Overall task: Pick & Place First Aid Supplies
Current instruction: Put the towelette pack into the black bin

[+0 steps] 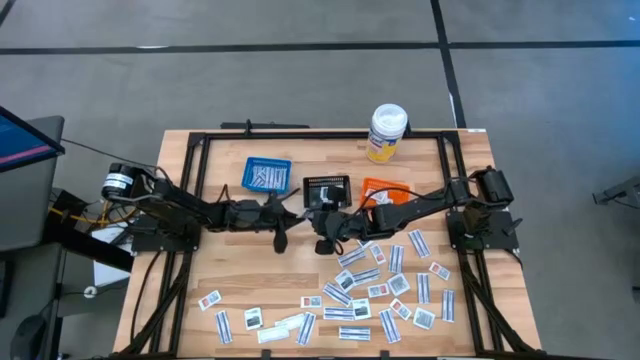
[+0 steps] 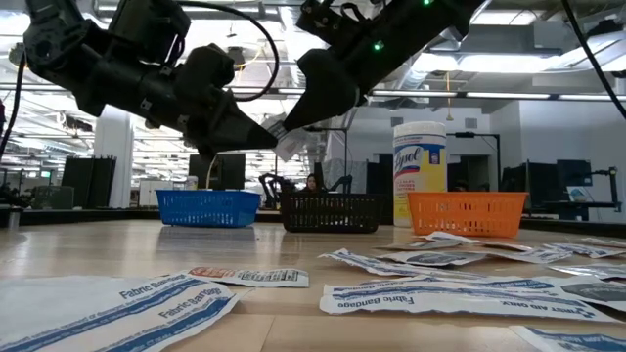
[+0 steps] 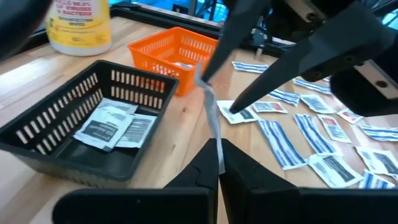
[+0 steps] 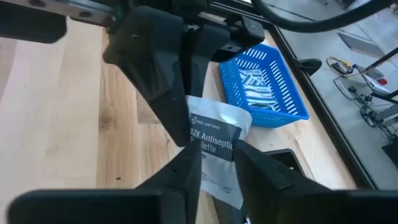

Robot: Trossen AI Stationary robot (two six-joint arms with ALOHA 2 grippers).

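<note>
a: where's the packet right now?
b: up in the air over the middle of the tabletop (image 1: pixel 230 280), just in front of the black basket (image 1: pixel 327 189). it's a white antiseptic towelette packet (image 4: pixel 214 146), caught between the two arms.

a: who has hold of it?
b: the left gripper (image 3: pixel 216 163) has its fingers pressed together on one edge of the packet. the right gripper (image 4: pixel 217 163) stands at the other side with its fingers a little apart around it; whether they pinch it or have let go, i cannot tell.

a: and the other supplies?
b: loose packets (image 1: pixel 385 290) lie scattered across the near and right part of the tabletop, narrow fabric bandage strips and small squares mixed. a couple of dark-printed packets sit in the black basket, strips in the blue basket (image 1: pixel 267 174), a few in the orange basket (image 1: pixel 380 188).

a: anything else there?
b: a white bottle with a yellow label (image 1: pixel 387 132) at the far edge, behind the orange basket.
</note>
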